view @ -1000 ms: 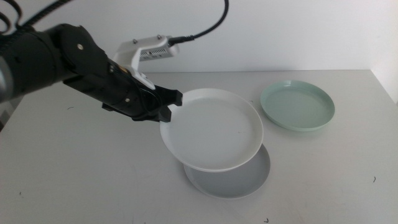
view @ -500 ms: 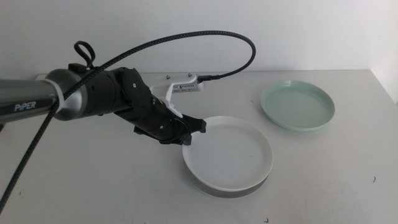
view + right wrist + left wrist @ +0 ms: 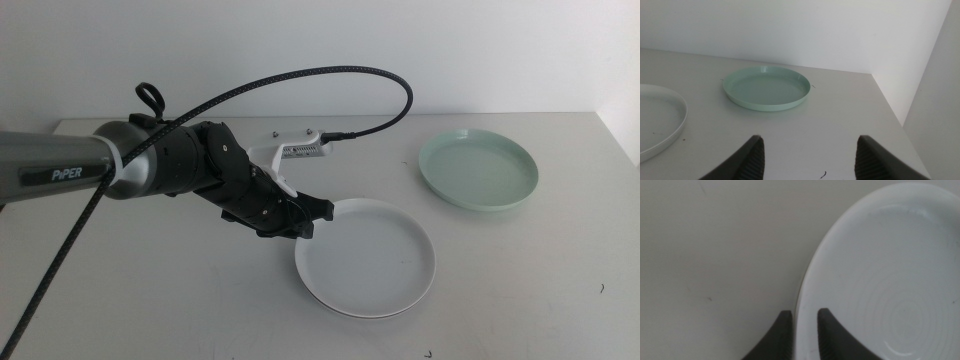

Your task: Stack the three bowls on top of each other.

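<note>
The white bowl [image 3: 368, 260] lies on the grey-blue bowl at the middle front. The pale grey-blue bowl is hidden, but for a thin edge of it that shows below the white one. My left gripper [image 3: 306, 216] comes in from the left. It is at the white bowl's left rim, and in the left wrist view its gripper [image 3: 804, 325] stands with its two jaws astride the white bowl's [image 3: 880, 280] rim. The mint green bowl [image 3: 478, 169] sits alone at the back right. It also shows in the right wrist view [image 3: 766, 88]. My right gripper [image 3: 807, 157] is open and empty, out of the middle view.
A black cable [image 3: 330, 75] arcs from the left wrist camera over the table's back. The table's right edge [image 3: 887, 107] runs close to the mint bowl, with a white wall behind.
My left gripper has lowered the white bowl from a tilted hold down onto the grey-blue bowl. The grey-blue bowl, seen below it before, is now almost covered.
</note>
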Action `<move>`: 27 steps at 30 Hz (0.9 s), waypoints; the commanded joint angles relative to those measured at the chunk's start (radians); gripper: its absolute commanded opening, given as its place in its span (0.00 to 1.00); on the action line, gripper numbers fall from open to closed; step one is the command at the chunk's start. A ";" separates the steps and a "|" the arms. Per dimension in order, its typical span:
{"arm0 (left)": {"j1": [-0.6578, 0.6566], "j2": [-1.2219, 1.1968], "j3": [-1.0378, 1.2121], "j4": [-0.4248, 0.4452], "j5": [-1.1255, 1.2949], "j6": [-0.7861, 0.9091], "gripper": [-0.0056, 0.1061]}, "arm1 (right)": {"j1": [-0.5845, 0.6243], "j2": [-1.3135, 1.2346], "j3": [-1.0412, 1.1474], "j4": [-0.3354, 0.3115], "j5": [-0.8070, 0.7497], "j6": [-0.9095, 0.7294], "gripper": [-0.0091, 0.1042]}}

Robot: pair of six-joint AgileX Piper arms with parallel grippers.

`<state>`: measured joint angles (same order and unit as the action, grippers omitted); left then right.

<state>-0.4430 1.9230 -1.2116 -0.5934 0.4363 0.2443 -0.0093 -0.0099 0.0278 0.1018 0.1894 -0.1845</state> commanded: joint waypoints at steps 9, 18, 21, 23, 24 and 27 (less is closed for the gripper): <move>-0.005 -0.125 -0.046 -0.027 0.003 0.113 0.99 | -0.005 -0.027 -0.006 -0.011 -0.078 -0.009 0.49; 0.057 -0.429 -0.055 -0.015 0.232 0.325 0.99 | -0.005 -0.027 -0.006 -0.011 -0.078 -0.009 0.49; 0.112 -0.561 -0.055 -0.021 0.333 0.330 0.99 | -0.005 -0.027 -0.006 -0.011 -0.078 -0.009 0.49; 0.148 -0.653 -0.055 -0.020 0.404 0.338 0.99 | -0.005 -0.027 -0.006 -0.011 -0.078 -0.009 0.49; 0.167 -0.697 -0.055 -0.020 0.443 0.338 0.99 | -0.005 -0.027 -0.006 -0.011 -0.078 -0.009 0.49; 0.202 -0.809 -0.055 -0.007 0.532 0.341 0.99 | -0.005 -0.027 -0.006 -0.011 -0.078 -0.009 0.49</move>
<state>-0.2540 1.1841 -1.2342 -0.5692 0.9447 0.5858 -0.0093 -0.0099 0.0278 0.1018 0.1894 -0.1845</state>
